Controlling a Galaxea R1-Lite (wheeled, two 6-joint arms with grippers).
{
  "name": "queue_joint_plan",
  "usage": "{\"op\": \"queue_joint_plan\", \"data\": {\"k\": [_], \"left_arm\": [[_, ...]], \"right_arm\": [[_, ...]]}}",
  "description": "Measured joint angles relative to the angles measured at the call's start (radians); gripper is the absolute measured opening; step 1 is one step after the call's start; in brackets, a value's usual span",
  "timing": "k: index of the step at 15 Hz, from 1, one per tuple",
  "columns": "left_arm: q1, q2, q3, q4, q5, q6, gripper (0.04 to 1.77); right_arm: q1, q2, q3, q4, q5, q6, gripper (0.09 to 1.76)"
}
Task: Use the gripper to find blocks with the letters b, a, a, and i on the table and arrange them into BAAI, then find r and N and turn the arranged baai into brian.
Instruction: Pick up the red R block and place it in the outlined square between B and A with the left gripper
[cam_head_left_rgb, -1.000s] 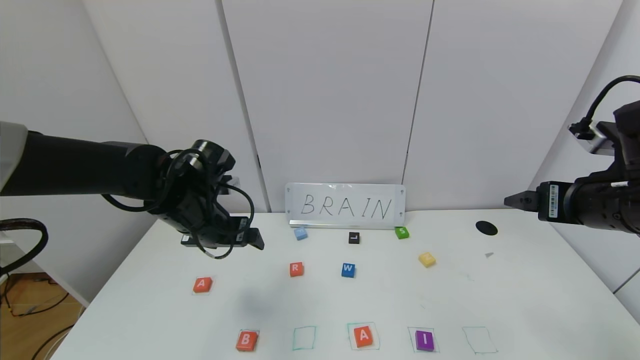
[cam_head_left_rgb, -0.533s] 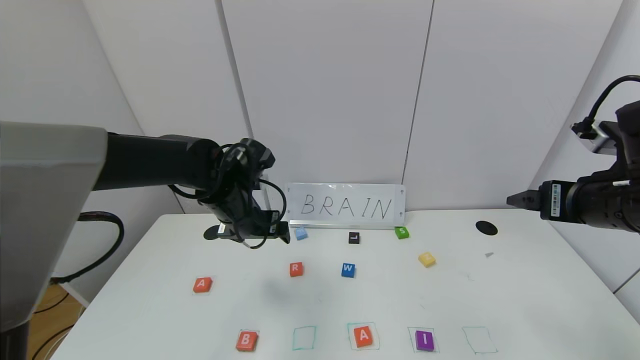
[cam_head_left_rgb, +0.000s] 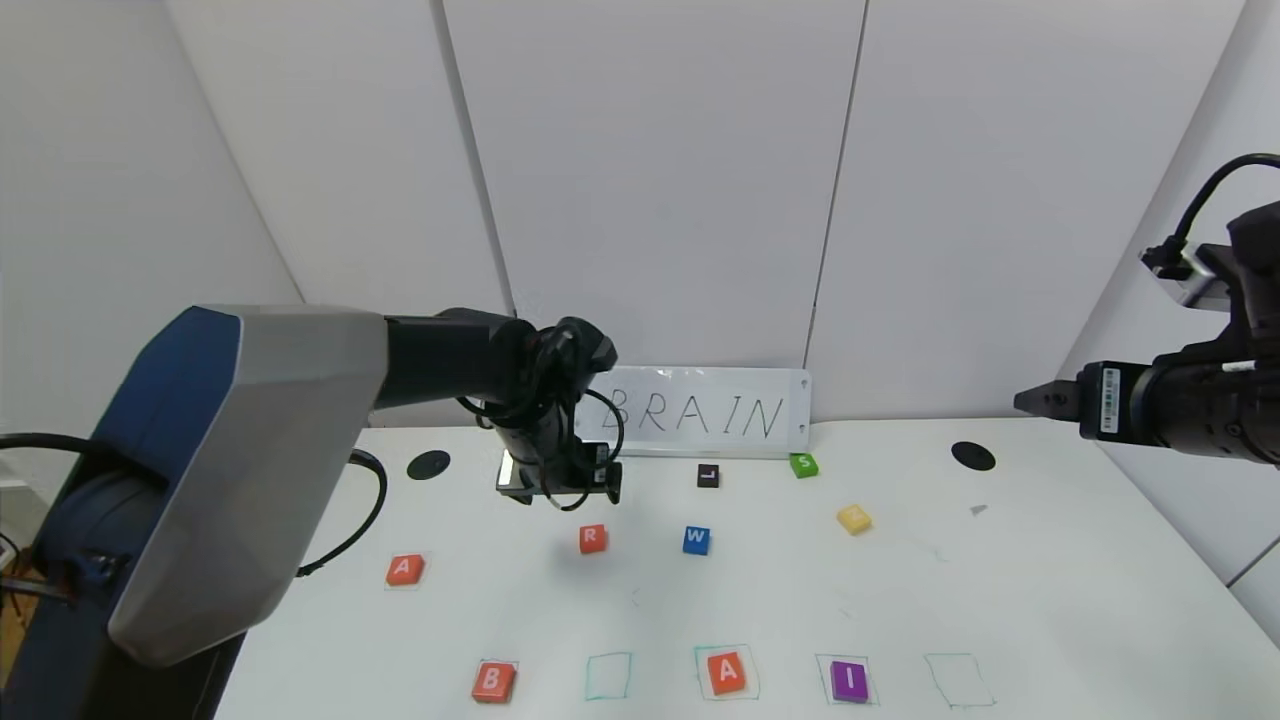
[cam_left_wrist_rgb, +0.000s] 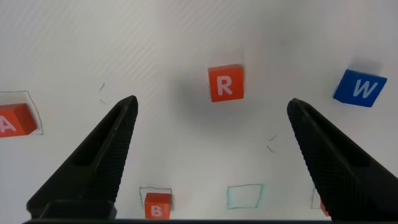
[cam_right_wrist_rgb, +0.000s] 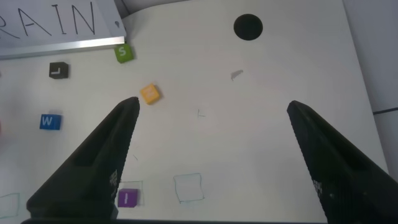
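My left gripper (cam_head_left_rgb: 562, 490) is open and empty, hovering just behind the orange-red R block (cam_head_left_rgb: 591, 538). In the left wrist view the R block (cam_left_wrist_rgb: 225, 83) lies between and beyond the spread fingers of the left gripper (cam_left_wrist_rgb: 211, 107). In the front row of the white table (cam_head_left_rgb: 1050, 600) lie the B block (cam_head_left_rgb: 492, 681), an A block (cam_head_left_rgb: 727, 672) and the purple I block (cam_head_left_rgb: 849, 680). The other A block (cam_head_left_rgb: 404, 569) lies at mid-left. The yellow N block (cam_head_left_rgb: 853, 518) lies at mid-right. My right gripper (cam_head_left_rgb: 1035, 400) is open, raised at the far right.
A blue W block (cam_head_left_rgb: 696, 540), black L block (cam_head_left_rgb: 708, 475) and green S block (cam_head_left_rgb: 803, 464) lie mid-table. A BRAIN sign (cam_head_left_rgb: 700, 412) stands at the back. Black discs (cam_head_left_rgb: 428, 464) (cam_head_left_rgb: 973, 456) sit at both back sides. Two green-drawn squares (cam_head_left_rgb: 608, 676) (cam_head_left_rgb: 958, 680) hold nothing.
My left arm has swung to the right, from over the table's left part to just behind the R block, now hiding the light blue block. The right arm has not moved.
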Motion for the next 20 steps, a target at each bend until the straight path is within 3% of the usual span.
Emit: {"op": "queue_joint_plan", "data": {"k": [8,20], "left_arm": [[-0.018,0.098,-0.01,-0.023,0.008,-0.069,1.71],[-0.017,0.147,-0.012,-0.076,0.009,-0.077,1.72]], "right_arm": [[-0.001,0.009,-0.001,0.0,0.0,0.0,1.71],[-0.001,0.016,-0.001,0.0,-0.001,-0.001,1.71]]}}
